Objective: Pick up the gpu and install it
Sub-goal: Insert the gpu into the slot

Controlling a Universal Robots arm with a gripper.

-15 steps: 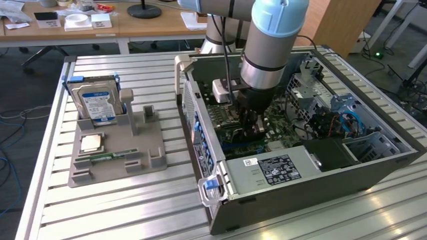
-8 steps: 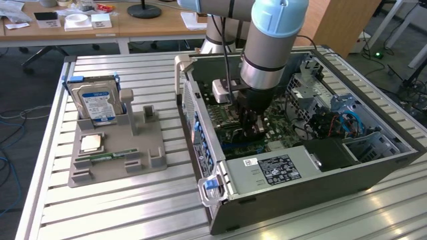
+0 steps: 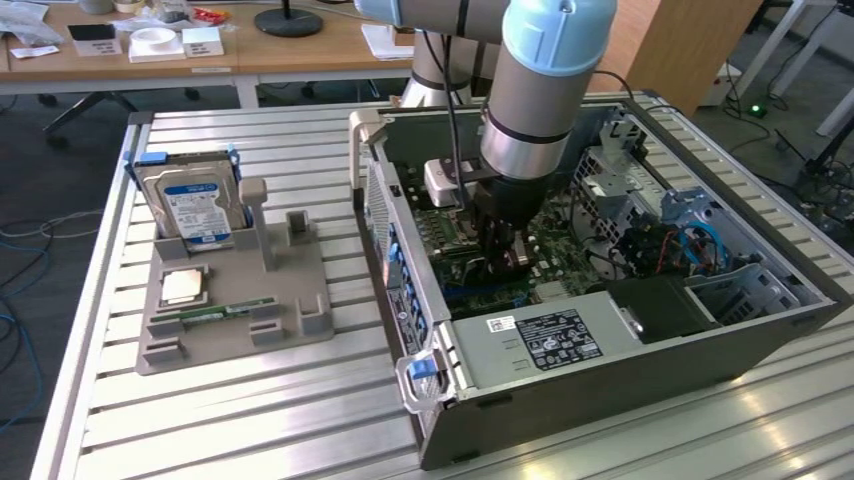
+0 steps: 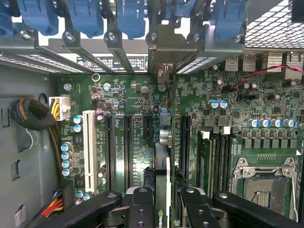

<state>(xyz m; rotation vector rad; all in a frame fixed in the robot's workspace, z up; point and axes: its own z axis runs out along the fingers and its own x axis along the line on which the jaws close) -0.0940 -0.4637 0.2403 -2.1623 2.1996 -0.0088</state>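
The pincer (image 4: 162,199) is down inside the open computer case (image 3: 747,335), its two black fingers (image 4: 141,209) clamped on the top edge of the gpu (image 4: 162,190), which stands on edge between them, thin and dark, directly over the green motherboard (image 4: 237,118). The card's metal bracket (image 4: 164,47) runs ahead of the pincer to the rear slot openings, under a row of blue retention clips (image 4: 130,16). Whether the card is fully seated in a slot cannot be told. Just beside the card on either flank lie black expansion slots (image 4: 127,147), with a white slot (image 4: 89,147) farther out on one side and an empty CPU socket (image 4: 263,183) on the other.

In the exterior view, the arm (image 3: 541,100) descends into the case, and a power supply (image 3: 547,340) sits in the case on the side nearer the camera. Well apart from the pincer, toward the exterior view's left, a grey holder tray (image 3: 274,335) carries an upright hard drive (image 3: 196,205), a CPU chip (image 3: 183,287) and a RAM stick (image 3: 220,312). Everything rests on a slatted aluminium table (image 3: 267,430). Beyond it stand wooden desks (image 3: 294,50) with clutter.
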